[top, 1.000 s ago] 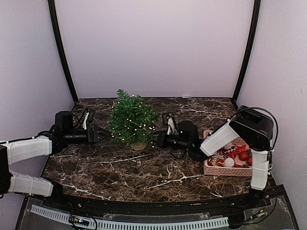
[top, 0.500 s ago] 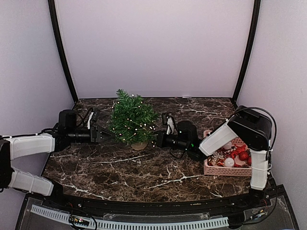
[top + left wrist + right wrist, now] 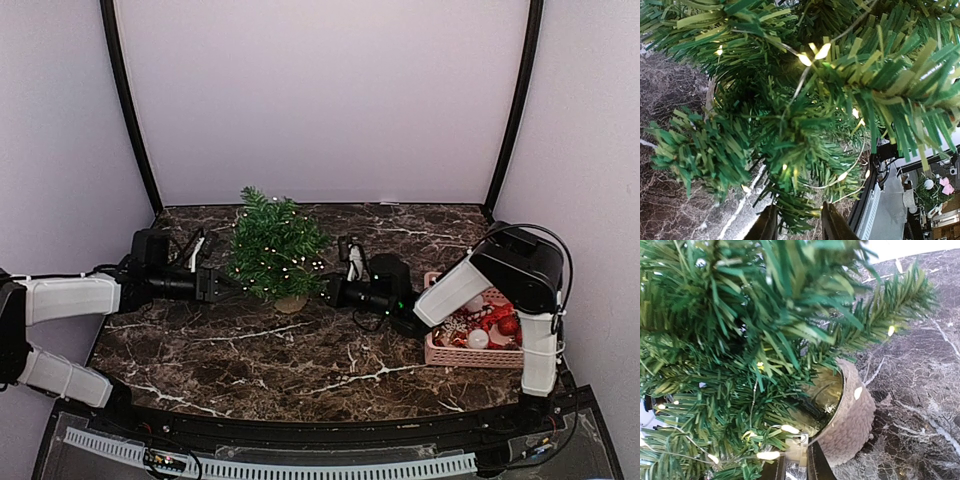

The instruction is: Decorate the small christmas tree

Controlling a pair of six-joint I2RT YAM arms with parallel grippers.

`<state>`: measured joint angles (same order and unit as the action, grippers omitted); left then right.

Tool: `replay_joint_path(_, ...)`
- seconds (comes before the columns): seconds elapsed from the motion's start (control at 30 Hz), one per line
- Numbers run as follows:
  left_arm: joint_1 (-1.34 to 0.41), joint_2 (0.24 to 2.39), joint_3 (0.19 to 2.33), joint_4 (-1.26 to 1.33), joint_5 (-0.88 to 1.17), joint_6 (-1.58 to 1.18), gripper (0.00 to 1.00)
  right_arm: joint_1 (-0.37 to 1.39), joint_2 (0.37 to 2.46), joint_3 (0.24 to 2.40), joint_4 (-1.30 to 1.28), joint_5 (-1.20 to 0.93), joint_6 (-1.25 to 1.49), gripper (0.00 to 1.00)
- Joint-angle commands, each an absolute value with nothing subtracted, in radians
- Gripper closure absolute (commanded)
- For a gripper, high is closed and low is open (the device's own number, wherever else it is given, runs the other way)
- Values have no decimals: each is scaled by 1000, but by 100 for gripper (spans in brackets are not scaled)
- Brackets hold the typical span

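The small christmas tree [image 3: 272, 245] is standing upright on the dark marbled table [image 3: 300, 360], toward 11 o'clock of the table's middle, with its tan pot [image 3: 291, 303] sitting flat on the surface and tiny warm bulbs glowing among the branches. The left gripper [image 3: 222, 284] is lying low and level at the tree's 8 o'clock, its tips buried in the lowest needles. In the left wrist view its fingers [image 3: 766, 229] are standing a narrow gap apart with a green sprig poking down between them; whether they are actually pinching that sprig or only flanking it I cannot tell. The right gripper [image 3: 327, 293] is pointing in from the tree's 4 o'clock, just beside the pot at its 3 o'clock side. In the right wrist view its fingers [image 3: 816, 466] are drawn close together and are clamping the clear socket of one bulb of the light string [image 3: 769, 455], which is running on into the foliage just above the pot's rim. At the table's 3 to 4 o'clock edge, well apart from the tree, a pink basket [image 3: 470, 358] is holding red and white ornaments [image 3: 497, 322], partly hidden under the right arm's elbow.
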<state>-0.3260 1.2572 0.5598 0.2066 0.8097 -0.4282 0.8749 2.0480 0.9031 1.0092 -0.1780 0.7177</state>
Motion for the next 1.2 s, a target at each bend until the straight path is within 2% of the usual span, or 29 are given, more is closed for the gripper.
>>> replay_joint_path(0.0,-336,1260,590,181,804,-407,73,868,2071,919,1075,-170,733,91)
replay_joint_path(0.23,-339,1259,601,173,794,-397,98,868,2089,920,1110,-170,763,91)
replay_joint_path(0.27,-340,1260,603,172,793,-395,99,868,2093,922,1117,-171,769,91)
replay_joint_path(1.17,-353,1262,615,158,793,-376,100,867,2174,1042,1068,-173,769,89)
